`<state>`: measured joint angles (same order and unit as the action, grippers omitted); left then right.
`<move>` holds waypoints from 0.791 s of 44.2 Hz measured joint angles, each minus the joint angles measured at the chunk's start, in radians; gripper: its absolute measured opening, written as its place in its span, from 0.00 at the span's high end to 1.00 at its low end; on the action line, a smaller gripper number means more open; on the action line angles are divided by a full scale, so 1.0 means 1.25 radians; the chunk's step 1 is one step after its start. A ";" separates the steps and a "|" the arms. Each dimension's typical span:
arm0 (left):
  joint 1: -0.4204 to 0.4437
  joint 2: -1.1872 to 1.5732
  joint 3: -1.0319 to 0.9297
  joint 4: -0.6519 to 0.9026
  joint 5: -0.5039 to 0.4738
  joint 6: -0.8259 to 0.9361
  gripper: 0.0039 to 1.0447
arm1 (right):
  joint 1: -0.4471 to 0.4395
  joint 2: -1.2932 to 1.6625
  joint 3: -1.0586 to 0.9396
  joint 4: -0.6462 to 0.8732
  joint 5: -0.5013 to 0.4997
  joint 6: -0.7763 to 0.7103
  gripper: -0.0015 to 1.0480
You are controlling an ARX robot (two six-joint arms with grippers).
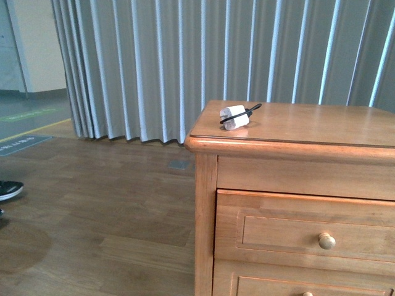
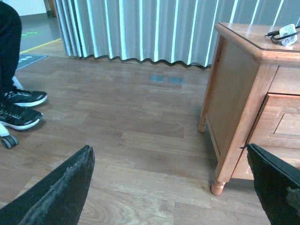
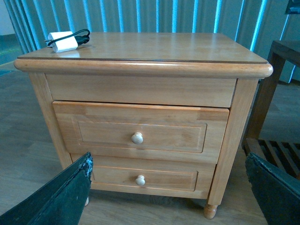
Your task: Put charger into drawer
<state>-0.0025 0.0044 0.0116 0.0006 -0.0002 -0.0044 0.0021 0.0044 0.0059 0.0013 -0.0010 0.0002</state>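
The charger (image 1: 235,117), a small white block with a black cable round it, lies on the near left corner of the wooden nightstand's top (image 1: 308,126). It also shows in the right wrist view (image 3: 64,41) and in the left wrist view (image 2: 287,35). The drawer (image 3: 140,131), the taller upper one with a round pale knob (image 3: 137,138), is closed; it shows in the front view too (image 1: 308,231). My right gripper (image 3: 168,197) is open and empty, facing the drawer fronts from a distance. My left gripper (image 2: 171,187) is open and empty, over the floor to the left of the nightstand.
A shorter lower drawer (image 3: 143,178) with its own knob sits below. A dark wooden rack (image 3: 276,93) stands right of the nightstand. Grey curtains (image 1: 185,61) hang behind. A person's shoes (image 2: 21,108) are on the floor at the left.
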 joint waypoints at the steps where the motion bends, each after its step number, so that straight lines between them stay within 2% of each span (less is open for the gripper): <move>1: 0.000 0.000 0.000 0.000 0.000 0.000 0.06 | 0.000 0.000 0.000 0.000 0.000 0.000 0.08; 31: 0.000 0.000 0.000 0.000 0.000 0.000 0.06 | 0.000 0.000 0.000 0.000 0.000 0.000 0.08; 32: 0.000 0.000 0.000 0.000 0.000 0.000 0.06 | 0.006 0.001 0.000 0.000 0.018 -0.008 0.08; 35: 0.000 0.000 0.000 0.000 0.000 0.000 0.06 | 0.057 0.029 0.000 0.024 0.147 -0.046 0.08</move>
<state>-0.0025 0.0044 0.0116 0.0002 -0.0006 -0.0044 0.0731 0.0410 0.0063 0.0315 0.1825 -0.0578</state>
